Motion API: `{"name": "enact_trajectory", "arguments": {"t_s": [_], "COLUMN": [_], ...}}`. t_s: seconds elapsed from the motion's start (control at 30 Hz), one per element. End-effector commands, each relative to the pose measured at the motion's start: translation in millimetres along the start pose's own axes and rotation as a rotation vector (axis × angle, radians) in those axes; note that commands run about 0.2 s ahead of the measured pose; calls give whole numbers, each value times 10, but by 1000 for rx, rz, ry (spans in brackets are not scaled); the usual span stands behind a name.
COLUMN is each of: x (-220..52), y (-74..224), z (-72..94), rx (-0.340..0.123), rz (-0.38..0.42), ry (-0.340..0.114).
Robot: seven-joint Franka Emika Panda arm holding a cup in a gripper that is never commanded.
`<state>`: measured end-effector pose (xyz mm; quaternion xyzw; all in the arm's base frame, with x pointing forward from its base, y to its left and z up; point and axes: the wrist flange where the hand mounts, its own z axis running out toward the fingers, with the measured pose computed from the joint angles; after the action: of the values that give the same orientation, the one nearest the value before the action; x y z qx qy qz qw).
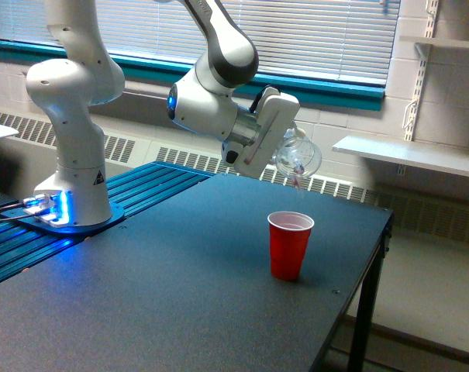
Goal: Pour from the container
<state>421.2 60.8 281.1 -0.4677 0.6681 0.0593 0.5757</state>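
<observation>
1. I hold the container (298,157) in the gripper (284,151), whose jaws are pressed against its sides; the clamp keeps the clear cup from slipping while it is tipped.
2. The container hangs in the air above the red cup (289,245), well apart from it and slightly to the far side. I judge this height gives the contents a free fall into the opening below.
3. The container lies tilted on its side with its mouth turned down toward the exterior view's right. A few pinkish bits show at its lower lip.
4. The red cup stands upright on the surface (164,302), toward the right edge, with pale material visible at its rim. It is placed there as the receiver.
5. I judge the pour nearly complete, since little remains visible inside the container.
</observation>
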Motion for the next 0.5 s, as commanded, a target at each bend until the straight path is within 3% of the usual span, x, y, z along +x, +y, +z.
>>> {"name": "enact_trajectory", "arguments": {"t_s": [0.03, 0.5], "x": [-17, 4], "y": [-117, -165], "z": [-27, -76], "rx": [42, 78], "rz": [39, 79], "ry": [-18, -28]}}
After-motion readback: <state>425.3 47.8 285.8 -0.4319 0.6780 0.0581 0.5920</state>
